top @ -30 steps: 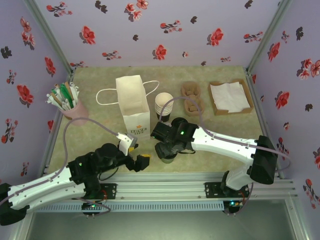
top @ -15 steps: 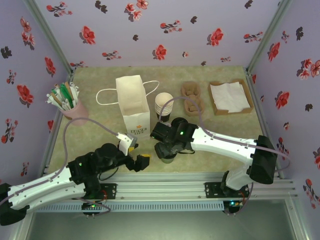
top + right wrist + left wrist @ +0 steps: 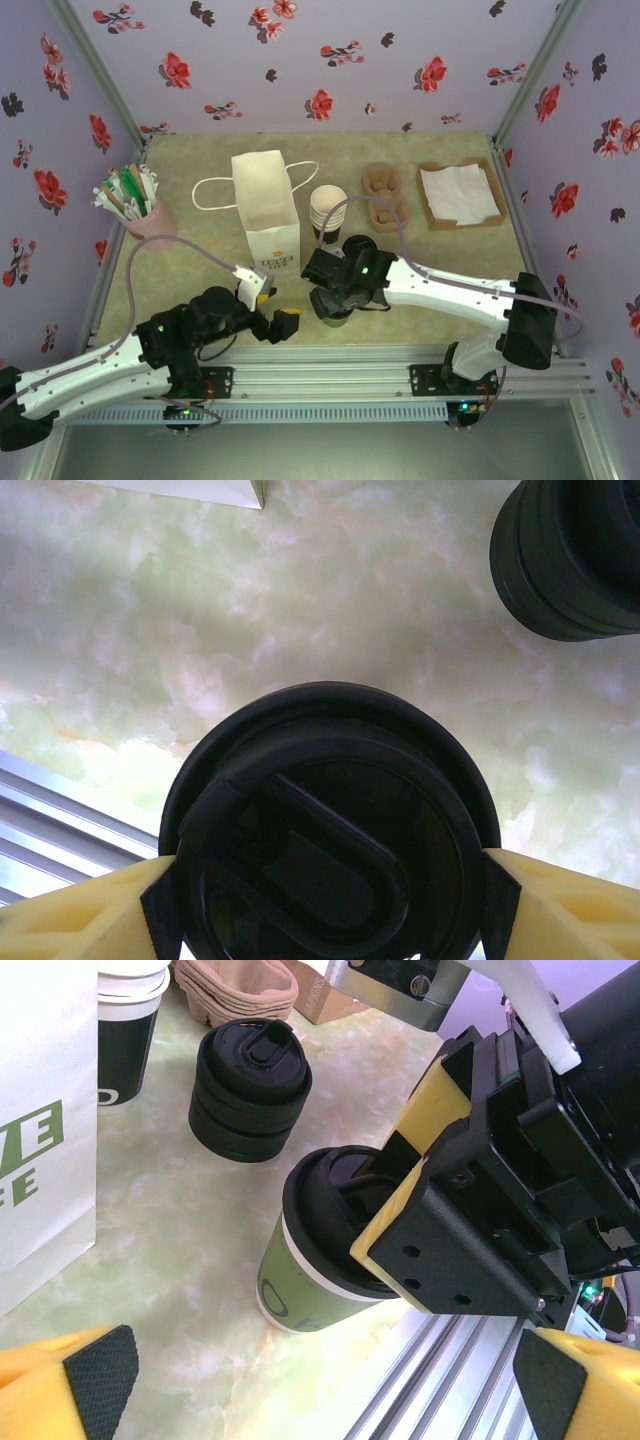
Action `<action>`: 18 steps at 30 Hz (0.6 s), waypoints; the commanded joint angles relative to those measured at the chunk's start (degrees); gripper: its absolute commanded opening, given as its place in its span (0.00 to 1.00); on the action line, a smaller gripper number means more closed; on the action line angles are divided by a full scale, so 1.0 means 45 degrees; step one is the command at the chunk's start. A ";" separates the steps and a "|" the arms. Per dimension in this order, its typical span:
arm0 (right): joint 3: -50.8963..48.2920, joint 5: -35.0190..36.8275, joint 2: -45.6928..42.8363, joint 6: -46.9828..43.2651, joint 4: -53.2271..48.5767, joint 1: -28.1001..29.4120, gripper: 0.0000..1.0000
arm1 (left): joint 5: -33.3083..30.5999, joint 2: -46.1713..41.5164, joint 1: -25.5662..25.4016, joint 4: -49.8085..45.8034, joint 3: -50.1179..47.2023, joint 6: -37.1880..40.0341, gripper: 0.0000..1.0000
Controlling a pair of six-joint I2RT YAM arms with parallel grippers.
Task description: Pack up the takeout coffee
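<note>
Right claw [image 3: 330,905] pinches the cup [image 3: 300,1290] by its lid [image 3: 320,800], just right of the bag [image 3: 270,215] on the worktop [image 3: 200,250]. Left claw [image 3: 272,305] is spread. If lifted this way, the lid may pop off.

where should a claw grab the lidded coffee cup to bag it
Grip the takeout coffee at the rim of its black lid, coming down from above and pinching opposite sides. The cup stands lid up on the table, and the wall narrows below the rim, so a lower grip would likely slip. The right claw brackets the lid this way.
</note>
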 commanded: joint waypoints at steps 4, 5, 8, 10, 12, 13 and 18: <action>-0.1018 0.0076 -0.0013 0.0381 -0.0549 0.0157 0.73 | -0.0243 0.0022 0.0100 0.0533 -0.0136 -0.0060 0.99; -0.1103 0.0054 -0.0022 0.0378 -0.0511 0.0159 0.73 | -0.0226 0.0041 0.0100 0.0548 -0.0138 -0.0085 0.99; -0.1277 0.0047 0.0066 0.0367 -0.0500 0.0158 0.73 | -0.0214 0.0146 0.0110 0.0597 -0.0129 -0.0062 0.99; -0.1334 0.0067 0.0157 0.0337 -0.0528 0.0156 0.73 | -0.0195 0.0271 0.0100 0.0653 -0.0117 -0.0033 0.99; -0.1384 0.0096 0.0201 0.0340 -0.0584 0.0194 0.73 | -0.0175 0.0360 0.0102 0.0707 -0.0119 -0.0027 1.00; -0.1402 0.0113 0.0229 0.0318 -0.0638 0.0207 0.73 | -0.0166 0.0400 0.0103 0.0733 -0.0109 -0.0014 1.00; -0.1543 0.0221 0.0333 0.0299 -0.0843 0.0327 0.73 | -0.0176 0.0450 0.0108 0.0793 -0.0109 0.0015 1.00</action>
